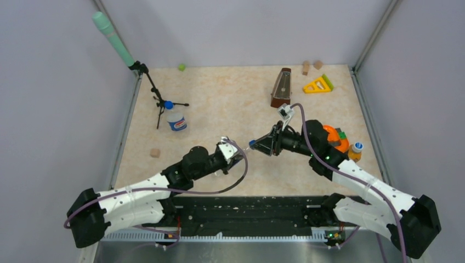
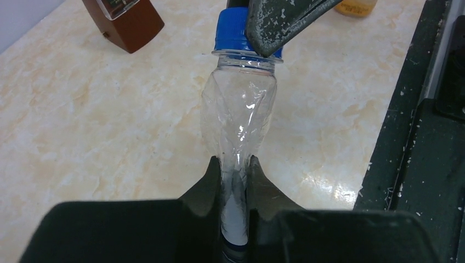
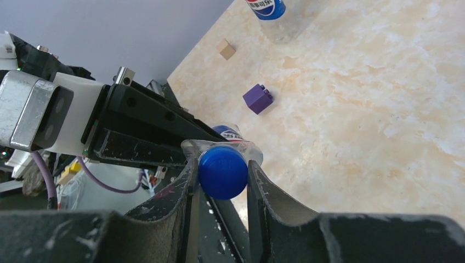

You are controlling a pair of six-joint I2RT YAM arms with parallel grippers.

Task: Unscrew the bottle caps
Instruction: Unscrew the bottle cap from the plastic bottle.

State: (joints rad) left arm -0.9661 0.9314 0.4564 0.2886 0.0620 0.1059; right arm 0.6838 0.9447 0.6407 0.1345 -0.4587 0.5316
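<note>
A clear, crumpled bottle (image 2: 238, 109) hangs above the table between my two grippers. My left gripper (image 2: 236, 164) is shut on its squeezed body. Its dark blue cap (image 3: 222, 171) sits between the fingers of my right gripper (image 3: 222, 164), which is shut on it; in the left wrist view a right finger (image 2: 279, 22) covers part of that cap (image 2: 233, 30). From above, the left gripper (image 1: 240, 152) and right gripper (image 1: 256, 144) meet at mid-table. A second bottle (image 1: 176, 119) with a blue cap (image 1: 168, 104) stands at the left. A small bottle (image 1: 356, 153) with a pale cap (image 1: 357, 146) stands at the right.
A purple cube (image 3: 257, 98) and a tan cube (image 1: 155, 153) lie on the table. A brown metronome (image 1: 281, 87), a yellow wedge (image 1: 318, 85) and wooden blocks (image 1: 305, 67) sit at the back. A tripod stand (image 1: 159, 101) rises by the left wall. An orange toy (image 1: 334, 137) is under my right arm.
</note>
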